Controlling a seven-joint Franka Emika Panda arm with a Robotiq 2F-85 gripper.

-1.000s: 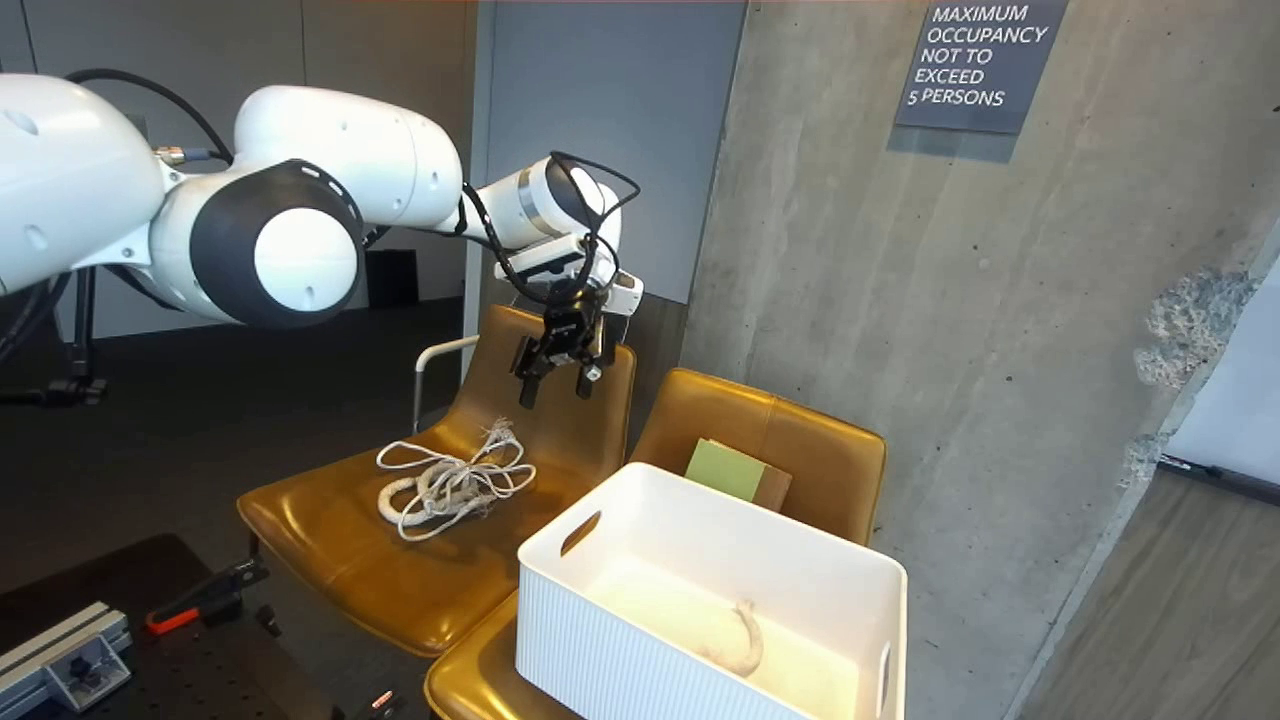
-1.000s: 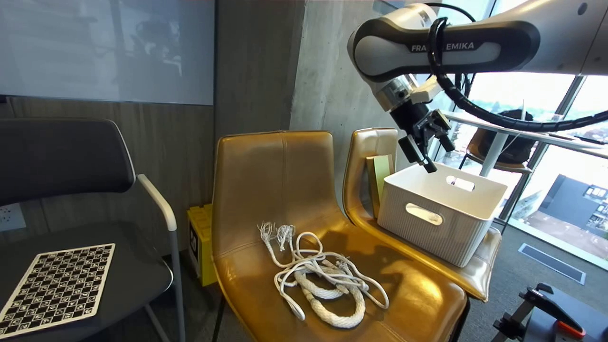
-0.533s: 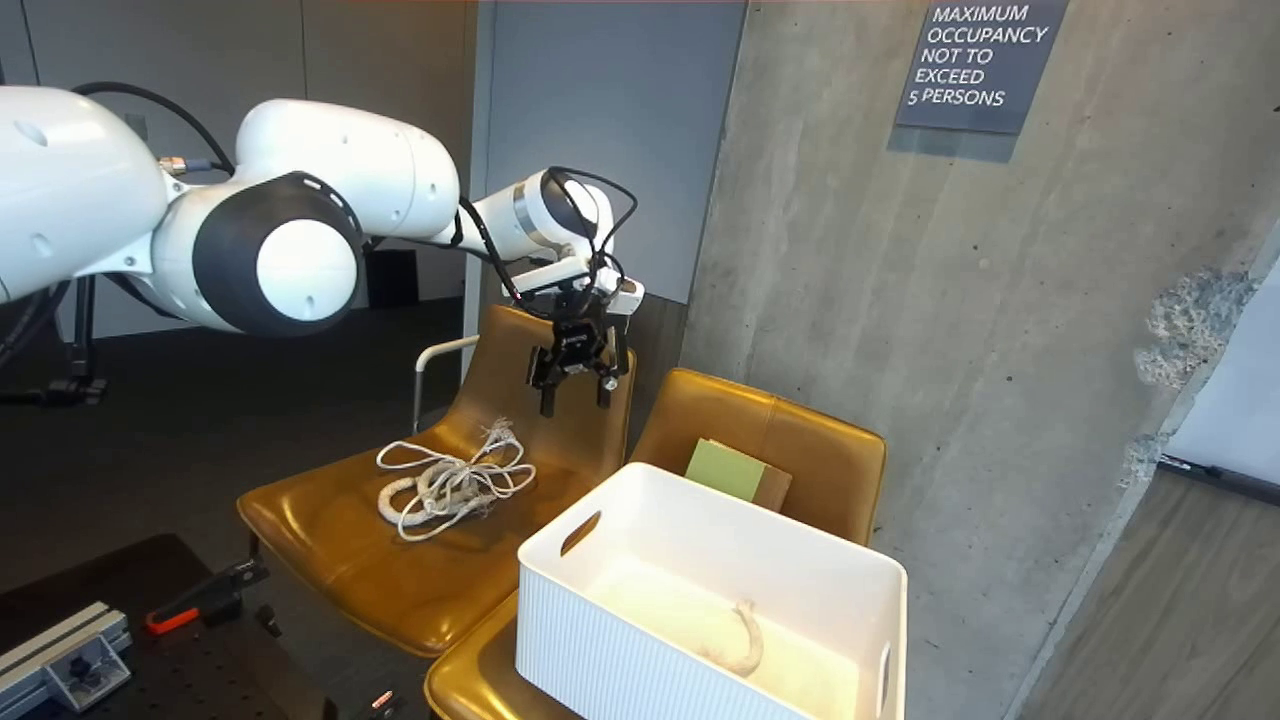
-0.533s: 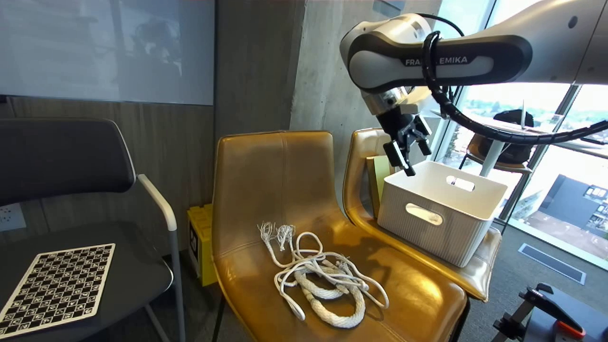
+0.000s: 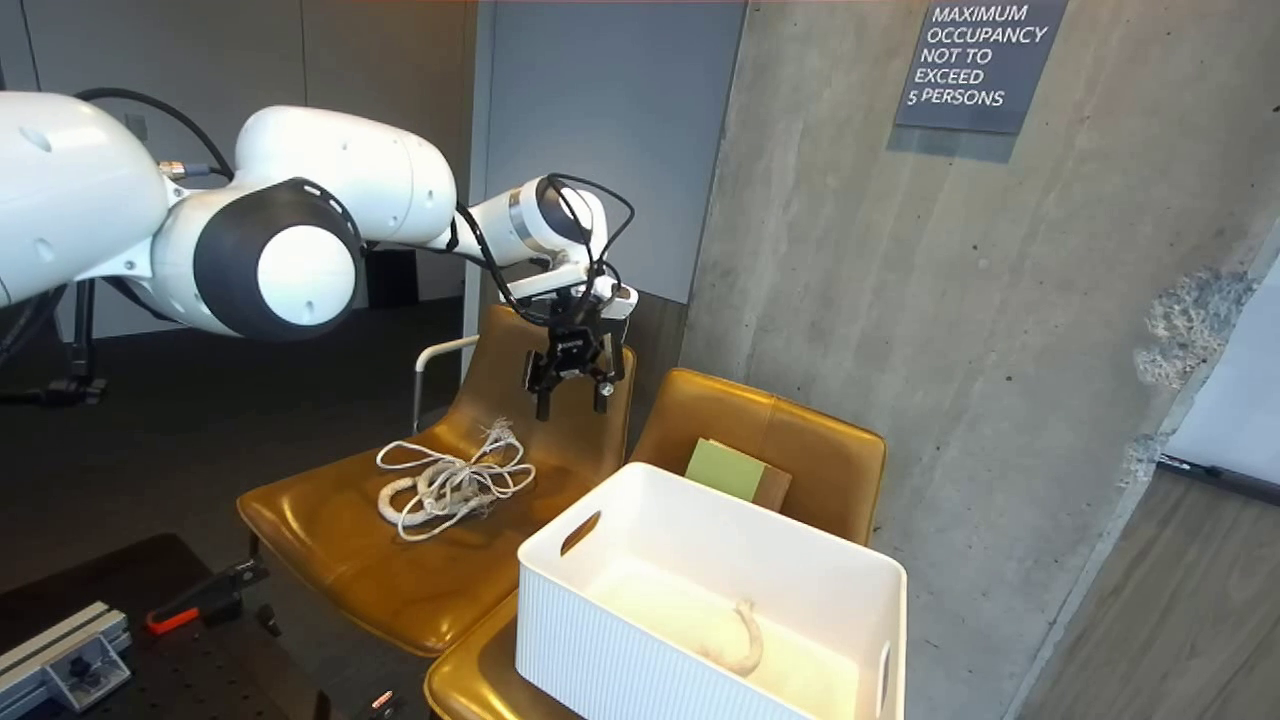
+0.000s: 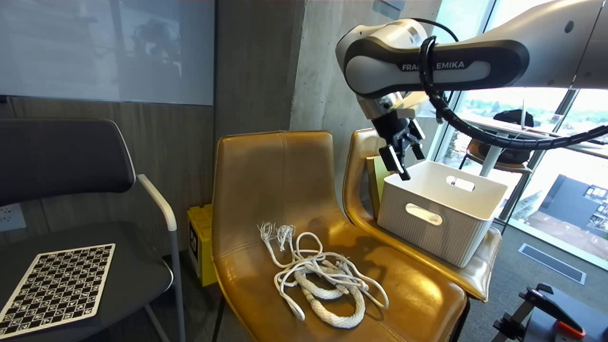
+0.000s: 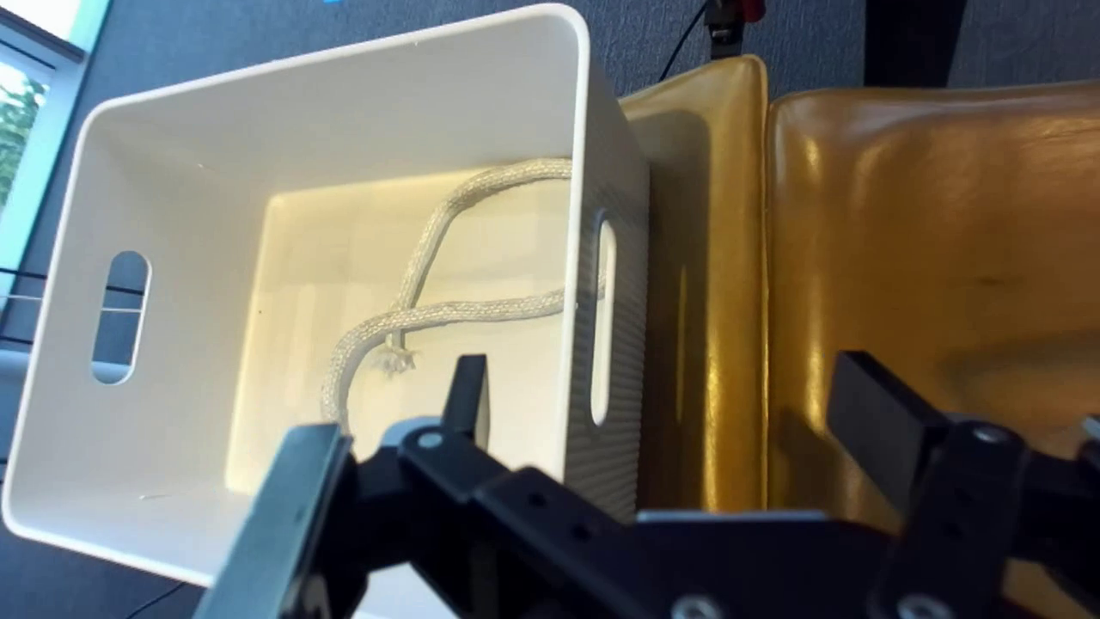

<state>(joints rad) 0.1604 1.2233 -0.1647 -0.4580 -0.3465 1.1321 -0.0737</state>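
White bin [image 5: 630,665] stands near the bent arm [image 5: 345,165], gripper [image 5: 572,402] pointing downward, jaws wide apart.

Daylight fills tall windows [image 6: 551,166]; a concrete wall [image 5: 950,300] stands beside tan chairs [image 5: 340,540].

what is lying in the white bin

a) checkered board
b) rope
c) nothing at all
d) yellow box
b, since the wrist view looks down into the bin and shows a pale rope curving across its bottom.
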